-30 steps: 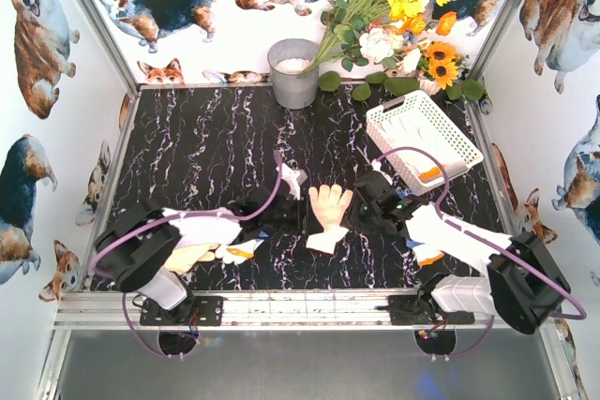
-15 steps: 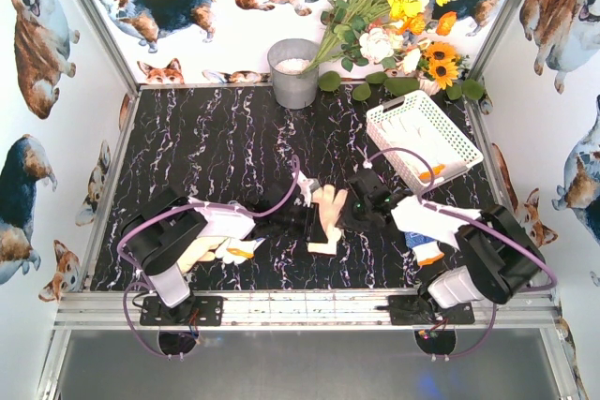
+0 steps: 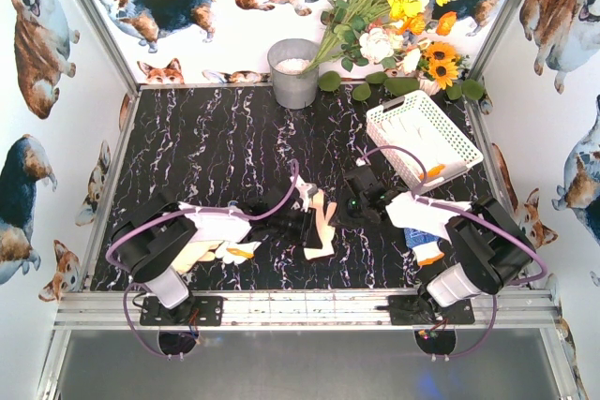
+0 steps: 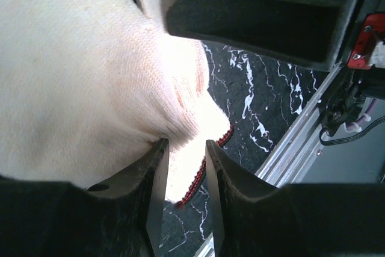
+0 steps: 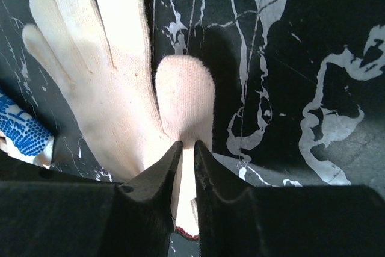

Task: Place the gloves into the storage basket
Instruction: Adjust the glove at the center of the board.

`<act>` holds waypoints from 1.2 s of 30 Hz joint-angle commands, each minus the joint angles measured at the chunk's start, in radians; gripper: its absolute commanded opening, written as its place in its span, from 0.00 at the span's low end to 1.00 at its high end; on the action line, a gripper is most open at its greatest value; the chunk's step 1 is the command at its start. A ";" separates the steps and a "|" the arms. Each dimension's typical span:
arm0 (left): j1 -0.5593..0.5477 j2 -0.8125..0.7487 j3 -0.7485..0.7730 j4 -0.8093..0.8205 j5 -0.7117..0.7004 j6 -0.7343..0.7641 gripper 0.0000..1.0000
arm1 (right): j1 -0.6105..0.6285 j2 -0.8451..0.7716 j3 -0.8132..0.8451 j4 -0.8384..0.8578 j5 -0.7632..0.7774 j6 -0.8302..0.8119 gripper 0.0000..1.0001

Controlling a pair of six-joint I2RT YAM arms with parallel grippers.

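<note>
cream knit glove [image 3: 322, 224], soft, light and limp, shown mid-table [image 3: 206, 147], well apart from the storage basket [image 3: 394, 105]. its cuff is pinched in the narrowed left gripper [image 4: 183, 148]; fabric near its thumb is nipped by the right gripper [image 5: 187, 148]. bunched cloth is judged the surest hold.

My left arm [image 3: 217, 226] and right arm [image 3: 424, 214] reach inward, low and nearly level, meeting mid-table; the left gripper [image 4: 184, 144] has its jaws drawn to a slim gap, pinching the glove [image 5: 120, 100]; the right gripper [image 5: 187, 145] faces it, jaws almost together on the same glove's thumb.
</note>
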State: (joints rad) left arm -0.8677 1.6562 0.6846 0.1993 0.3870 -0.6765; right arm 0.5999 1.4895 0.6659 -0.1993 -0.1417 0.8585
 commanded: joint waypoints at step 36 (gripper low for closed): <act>0.318 -0.409 0.253 -0.717 -0.515 0.100 0.96 | -0.067 -0.712 0.103 -0.458 0.202 -0.452 0.79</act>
State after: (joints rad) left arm -0.7162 1.2739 0.9138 -0.3138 -0.0715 -0.5892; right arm 0.5652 0.8032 0.7094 -0.5785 0.0170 0.5236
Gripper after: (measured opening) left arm 0.953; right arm 0.770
